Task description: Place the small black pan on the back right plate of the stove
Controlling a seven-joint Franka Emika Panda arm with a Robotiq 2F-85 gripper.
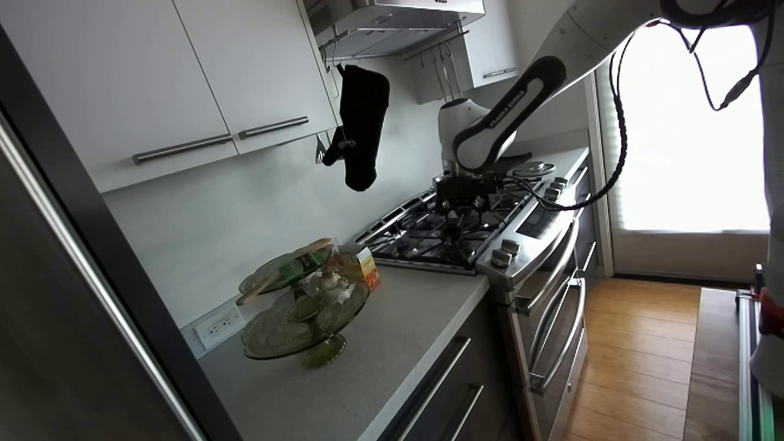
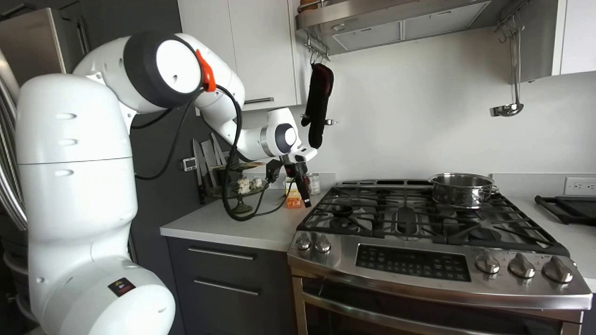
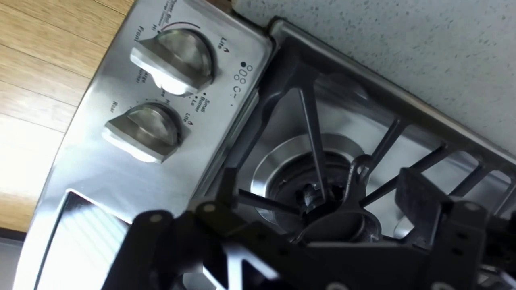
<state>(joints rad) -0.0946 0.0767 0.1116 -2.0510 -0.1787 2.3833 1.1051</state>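
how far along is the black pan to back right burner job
Done: the open fingers appear lined up over the small black pan. In hand: apparently the grasp, not yet closed. Left: lift the pan from the front left of the stove and set it back right, where a steel pot stands.

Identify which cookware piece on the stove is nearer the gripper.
The small black pan, framed by the open gripper in the wrist view; the steel pot stands farther off, back right on the stove.

In an exterior view, the glazed door (image 1: 686, 141) burns out white while the oven mitt (image 1: 364, 119) shows near-black. In my wrist view, glare whitens the control panel (image 3: 80, 245), 2 burner knobs (image 3: 181, 56) gleam, and my dark fingers (image 3: 417, 191) look soft.
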